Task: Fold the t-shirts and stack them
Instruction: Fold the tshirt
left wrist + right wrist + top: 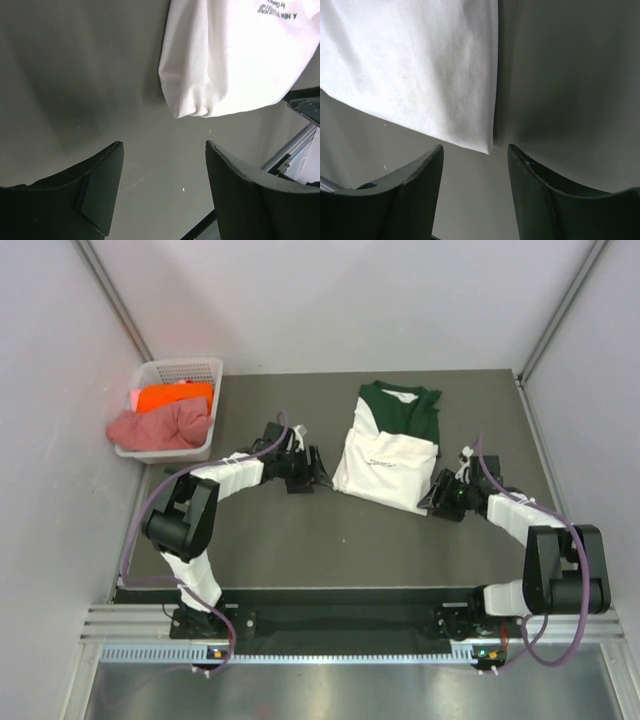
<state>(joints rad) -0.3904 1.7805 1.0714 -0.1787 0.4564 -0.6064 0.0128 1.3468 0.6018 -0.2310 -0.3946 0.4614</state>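
As it stands, the basket (186,366) holds two t-shirts (160,425).

White-and-black left arm (235,473) and right arm (510,510), purple cables (135,525) alongside, matte black wedge-shaped jaws.

I have a white plastic lattice basket (185,368) in the far left corner of the dark grey table (330,540), tight against the pale left wall (50,390). A silver aluminium rail (350,640) runs along the table's near edge.
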